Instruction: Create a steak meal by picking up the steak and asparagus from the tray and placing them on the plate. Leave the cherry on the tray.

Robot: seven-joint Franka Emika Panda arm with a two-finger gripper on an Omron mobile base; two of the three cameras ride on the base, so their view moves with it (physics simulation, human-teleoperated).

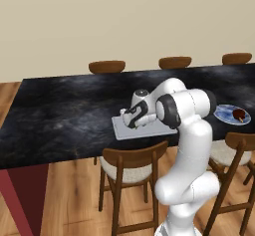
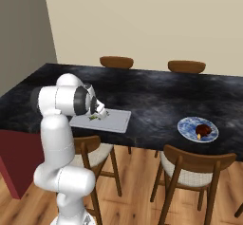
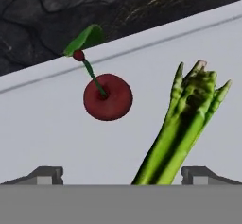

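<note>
claw point(image 3: 123, 175): spread wide, nothing held | asparagus point(image 3: 185, 124): lying between the fingertips, nearer the right one | cherry point(image 3: 108, 97): beside on tray point(image 3: 42, 124)

The arm point(image 1: 191, 145) is glossy white, built of thick rounded tubular links with bulbous elbows. Dark grey-black rings mark its joints. The end effector point(image 3: 122, 175) shows 2 small dark grey, blocky fingertips point(image 3: 46, 175).

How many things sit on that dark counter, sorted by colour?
Red or reddish-brown: 2, the cherry on the tray and the steak on the plate
Green: 1, the asparagus
Grey-white: 1, the tray
Blue: 1, the plate
Total: 5
</note>
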